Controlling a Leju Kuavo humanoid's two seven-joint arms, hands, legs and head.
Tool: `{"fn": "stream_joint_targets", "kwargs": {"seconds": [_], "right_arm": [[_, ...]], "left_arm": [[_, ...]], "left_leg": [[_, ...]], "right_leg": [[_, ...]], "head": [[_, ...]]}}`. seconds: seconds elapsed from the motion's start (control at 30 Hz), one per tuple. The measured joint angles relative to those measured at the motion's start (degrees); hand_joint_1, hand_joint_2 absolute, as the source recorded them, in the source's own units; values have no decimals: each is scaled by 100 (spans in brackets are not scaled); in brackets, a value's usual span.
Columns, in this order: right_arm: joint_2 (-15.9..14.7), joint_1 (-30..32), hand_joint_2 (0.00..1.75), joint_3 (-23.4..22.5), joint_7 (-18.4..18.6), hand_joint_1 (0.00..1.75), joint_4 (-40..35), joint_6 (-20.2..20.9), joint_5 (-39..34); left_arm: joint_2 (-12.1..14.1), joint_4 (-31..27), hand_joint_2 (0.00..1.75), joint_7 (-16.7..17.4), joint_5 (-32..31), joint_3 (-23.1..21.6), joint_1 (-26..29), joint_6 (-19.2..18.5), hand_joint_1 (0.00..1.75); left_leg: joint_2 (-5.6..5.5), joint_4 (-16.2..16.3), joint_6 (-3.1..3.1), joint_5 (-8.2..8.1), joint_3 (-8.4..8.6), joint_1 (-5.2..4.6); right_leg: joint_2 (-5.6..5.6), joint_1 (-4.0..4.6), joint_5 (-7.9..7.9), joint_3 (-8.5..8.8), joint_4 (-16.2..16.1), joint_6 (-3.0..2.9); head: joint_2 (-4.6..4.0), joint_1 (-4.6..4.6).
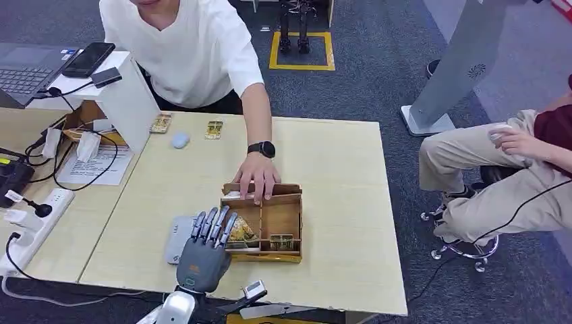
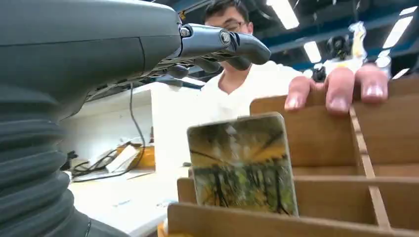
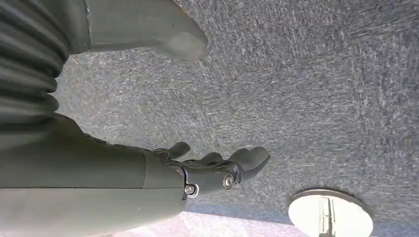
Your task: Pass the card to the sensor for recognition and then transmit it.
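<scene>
head: left hand is hovering at the box, fingers apart, gripping nothing; a person's hand is steadying its far wall.
left wrist: card is leaning upright inside the box.
right wrist: right hand is hanging over carpet, fingers loosely spread, empty.

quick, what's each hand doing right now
Left hand: open, fingers over the card in the wooden box, not gripping it.
Right hand: holds nothing, fingers apart.

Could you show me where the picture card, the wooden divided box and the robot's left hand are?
yellow-green picture card (image 2: 242, 165): left wrist view, middle of its printed face.
brown wooden divided box (image 1: 295, 223): head view, its right wall.
robot's left hand (image 1: 204, 255): head view, grey back of the hand.
</scene>
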Motion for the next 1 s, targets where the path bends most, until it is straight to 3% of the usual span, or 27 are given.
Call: {"fn": "stream_joint_targets", "kwargs": {"seconds": [0.23,0.5,0.8,0.9,1.0], "right_arm": [[6,17,175,-70,28,0,0,0,6],[15,19,175,-90,61,0,0,0,33],[17,18,175,-87,63,0,0,0,46],[17,18,175,-87,57,0,0,0,44],[17,18,175,-87,57,0,0,0,44]], "left_arm": [[-4,28,175,262,0,-257,-204,-402,0],[-17,59,175,235,0,-286,-247,-406,0],[-13,61,175,-36,-2,-286,-249,-76,0],[-2,61,175,-192,0,-286,-240,218,0],[-2,61,175,-193,0,-286,-240,219,0]], "left_leg": [[0,1,0,0,-1,-1],[0,1,-1,2,-1,0],[0,1,0,2,-4,-1],[0,1,0,1,-5,-1],[0,1,-1,1,-5,-1]], "right_leg": [[0,0,1,-1,0,1],[0,0,3,-2,0,1],[0,-1,3,-3,0,2],[0,0,2,-3,0,1],[0,0,2,-3,0,1]], "head": [[-2,0],[-2,0],[-2,-2],[0,0],[0,0]]}}
